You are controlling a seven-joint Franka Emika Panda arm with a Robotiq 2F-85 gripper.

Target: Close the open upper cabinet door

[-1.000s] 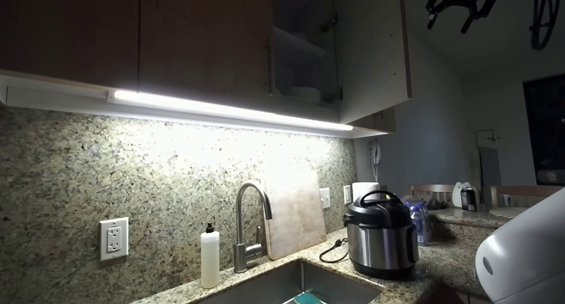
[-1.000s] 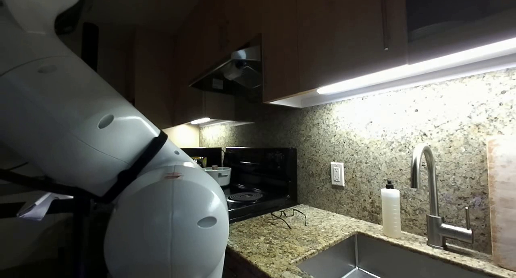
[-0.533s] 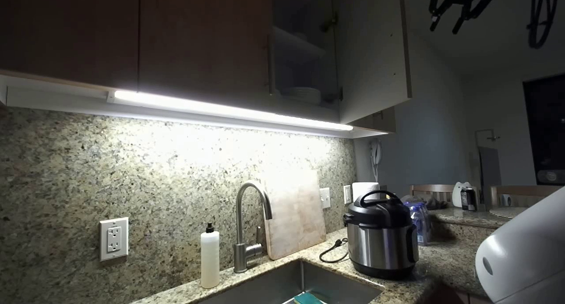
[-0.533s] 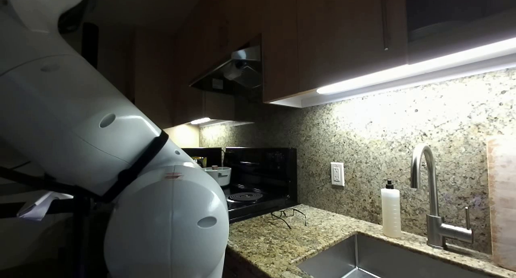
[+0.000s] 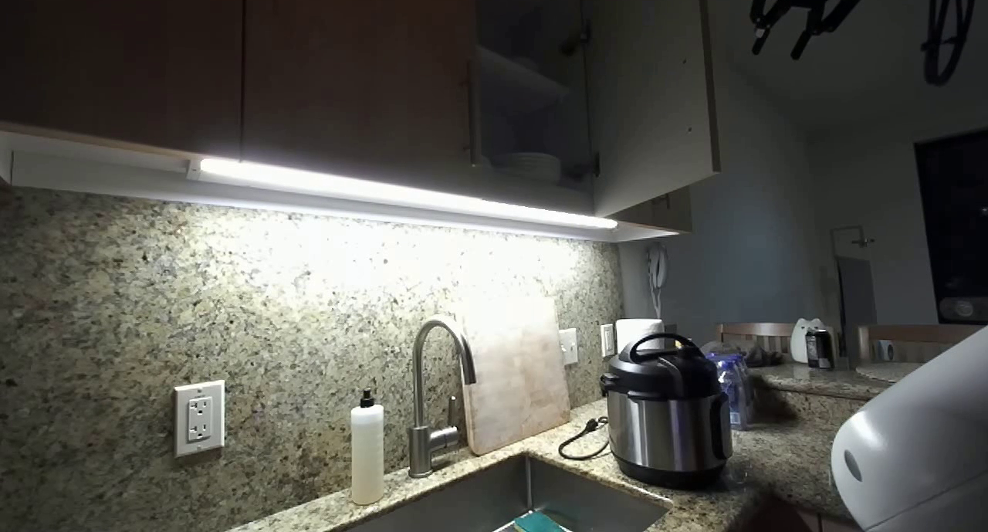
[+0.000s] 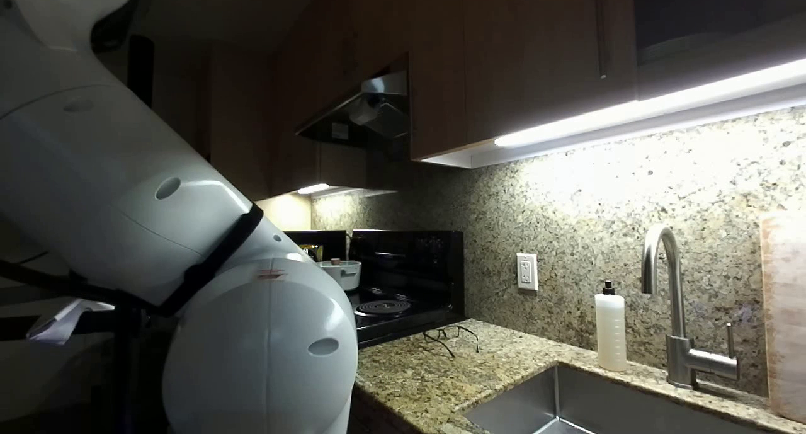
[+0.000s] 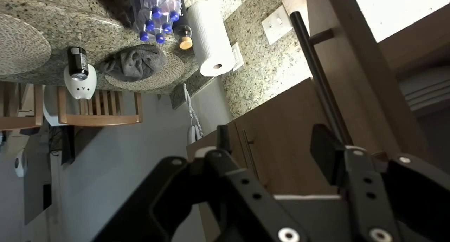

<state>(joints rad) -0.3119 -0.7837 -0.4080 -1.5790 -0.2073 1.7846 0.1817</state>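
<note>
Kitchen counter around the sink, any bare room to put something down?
Bare counter shows in an exterior view between the eyeglasses and the sink, up to the white bottle. It's crowded behind the sink, with that bottle, the faucet and pale board, and around the pressure cooker, with plastic bottles and a cord nearby.

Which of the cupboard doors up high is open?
The upper cabinet door above the silver cooker in an exterior view: it sticks out, showing its pale inside. The two brown doors to its left lie flat and shut.
</note>
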